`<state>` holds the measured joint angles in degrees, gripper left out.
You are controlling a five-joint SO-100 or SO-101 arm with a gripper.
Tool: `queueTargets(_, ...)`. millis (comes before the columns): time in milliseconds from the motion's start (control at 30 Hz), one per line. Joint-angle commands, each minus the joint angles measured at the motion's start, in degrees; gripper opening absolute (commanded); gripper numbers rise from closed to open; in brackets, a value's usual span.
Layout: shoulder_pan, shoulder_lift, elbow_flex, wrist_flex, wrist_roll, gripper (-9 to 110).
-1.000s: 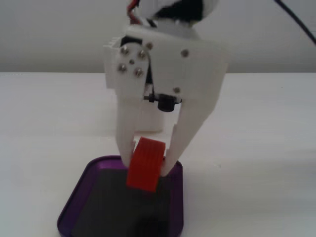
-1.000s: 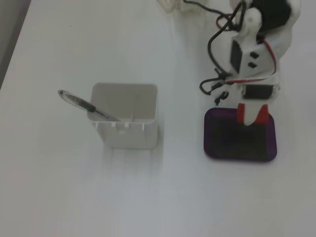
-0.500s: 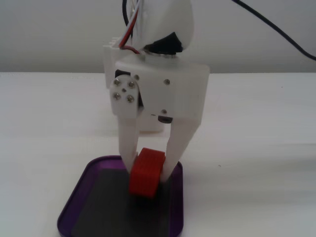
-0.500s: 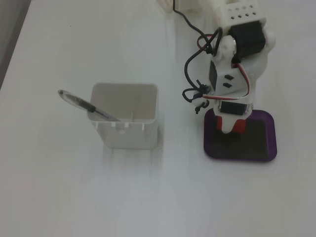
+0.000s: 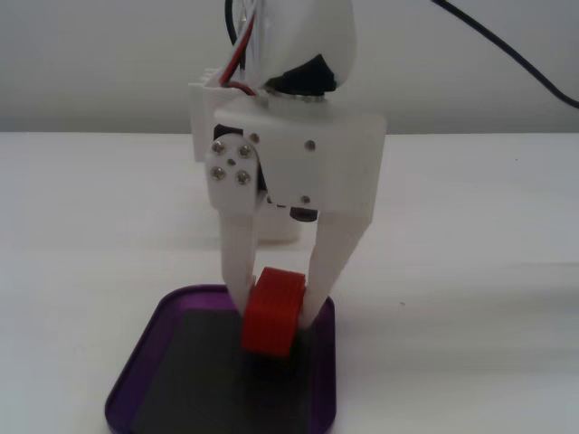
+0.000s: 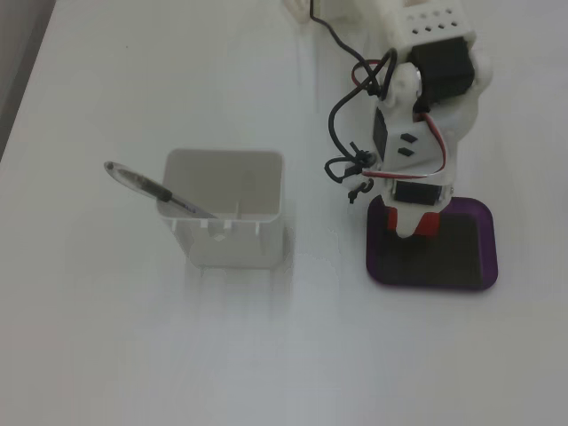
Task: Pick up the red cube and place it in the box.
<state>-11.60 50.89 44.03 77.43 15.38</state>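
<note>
The red cube point(image 5: 273, 313) is a small ribbed red block held between my white fingers, tilted, just above the dark floor of the purple box point(image 5: 163, 334). My gripper point(image 5: 276, 312) is shut on it and hangs over the far part of the box. In the fixed view from above, the arm covers most of the cube point(image 6: 429, 222), which shows as red patches either side of the gripper point(image 6: 410, 227), over the upper left part of the box point(image 6: 461, 277).
A tall white plastic container point(image 6: 229, 213) with a pen point(image 6: 151, 189) leaning out of it stands on the white table to the left of the box in the fixed view from above. Black and red cables point(image 6: 351, 124) hang along the arm.
</note>
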Motion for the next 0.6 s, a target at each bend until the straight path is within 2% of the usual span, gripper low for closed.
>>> queueTargets(0,0.1,0.9,-1.9,0.4,-1.4,0)
queueTargets(167,0.1,0.9,-1.9,0.5,-1.8,1)
queueTargets(400,0.0,1.0,-1.9,0.6,-1.8,15)
queueTargets(567,0.0,1.1,-2.8,3.7,-1.6,18)
